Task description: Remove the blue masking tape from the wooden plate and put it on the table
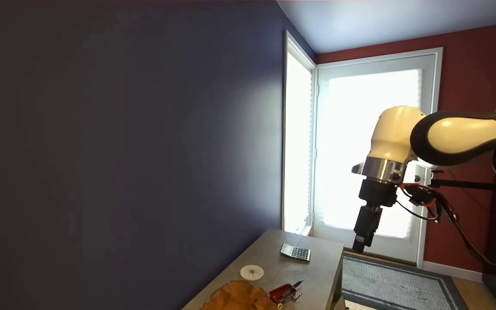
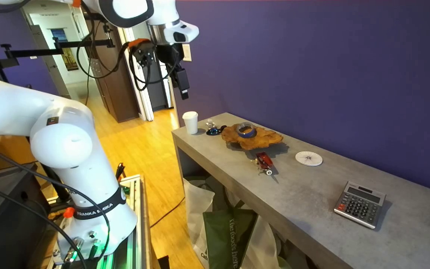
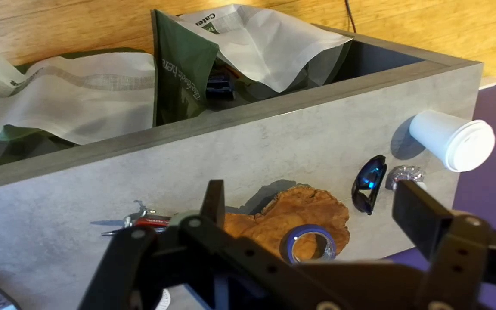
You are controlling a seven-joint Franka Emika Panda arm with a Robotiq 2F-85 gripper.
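Grey and concrete-looking, the table (image 1: 317, 280) is running along a dark bluish wall (image 1: 166, 150) in an exterior view. A calculator (image 1: 295, 252) is lying towards its far end; nearer, a round white disc (image 1: 252, 272) and a red toy wagon (image 1: 276, 295) are sitting near a brown wooden plate (image 1: 236, 296) that is only partly showing. A pen (image 1: 298, 283) is resting in the wagon, one end poking out. The gripper (image 1: 358, 247) is hanging in the air, apart from the table and its things; its jaws are sitting wide open.

In an exterior view, the roll of blue tape (image 2: 247, 134) is lying on the wooden plate, its hole facing up. The wagon is crowding the side of the plate towards the table's open edge, while sunglasses (image 2: 213, 132) are lying just beside the plate's far end, with a small clear trinket (image 2: 210, 124) and a white cup (image 2: 191, 125) standing farther along. A lid (image 2: 190, 114) is hiding the cup's inside. Green-and-white bags (image 2: 230, 235) are standing under the table.

In the wrist view, the jaws are gaping wide, with the tape showing in the gap between them, well below. The gripper is blocking parts of the wagon and the plate. One bag is standing open, and a dark thing (image 3: 220, 88) is lying inside it, too dim for naming.
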